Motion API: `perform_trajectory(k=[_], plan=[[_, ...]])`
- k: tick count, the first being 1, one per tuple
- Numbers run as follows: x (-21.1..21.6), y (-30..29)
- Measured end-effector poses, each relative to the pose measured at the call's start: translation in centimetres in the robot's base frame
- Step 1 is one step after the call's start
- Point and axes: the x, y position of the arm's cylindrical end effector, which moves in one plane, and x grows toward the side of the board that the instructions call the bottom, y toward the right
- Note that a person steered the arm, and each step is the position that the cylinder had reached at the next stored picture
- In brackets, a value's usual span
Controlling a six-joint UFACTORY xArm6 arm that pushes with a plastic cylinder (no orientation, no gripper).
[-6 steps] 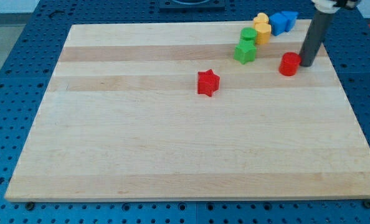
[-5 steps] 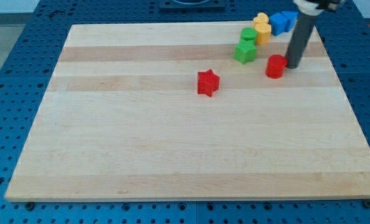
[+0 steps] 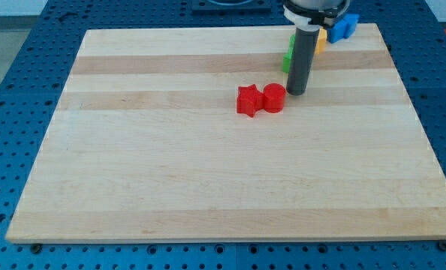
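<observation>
Camera view: my tip [image 3: 296, 92] touching red cylinder [image 3: 274, 98], beside red star [image 3: 248, 100]; no claw visible.

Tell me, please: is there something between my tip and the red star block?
Yes. The red cylinder stands between them. My tip is at the cylinder's right side in the view, touching or nearly so, and the red star sits against the cylinder's left side.

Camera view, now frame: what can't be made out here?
- Green blocks: only a sliver shows left of the rod; shapes hidden.
- Yellow block: mostly behind the arm; shape unclear.
- Blue blocks: partly covered by the arm.
- My tip: beside the red cylinder; contact too fine to confirm.
</observation>
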Motion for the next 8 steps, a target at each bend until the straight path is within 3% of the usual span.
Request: perform_trajectory(k=[2,4,7,8], plan=[[-1.3,8.4],[-7.1,17.6],[-18.0,20.3],[-18.0,19.9]])
